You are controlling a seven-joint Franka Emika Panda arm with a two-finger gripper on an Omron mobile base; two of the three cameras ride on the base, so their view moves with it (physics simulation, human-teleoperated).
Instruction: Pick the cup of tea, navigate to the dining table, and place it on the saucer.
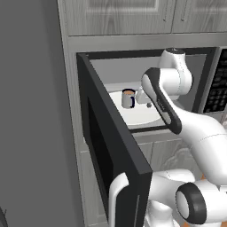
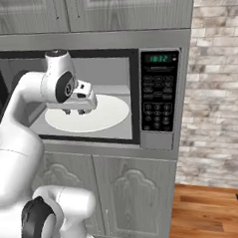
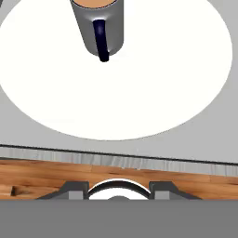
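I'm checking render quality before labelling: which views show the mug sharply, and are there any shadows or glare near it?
Left base view: the cup of tea is small and soft-edged on the white plate, under the dim microwave ceiling. Hand view: the mug is crisp but cropped at the top, with a highlight on its handle and no clear cast shadow. Right base view: the arm blocks it.

The cup of tea [image 3: 99, 25] is cut off at 12 o'clock in the hand view; in the left base view the arm hides the microwave plate [image 1: 144, 116] toward 3 o'clock.
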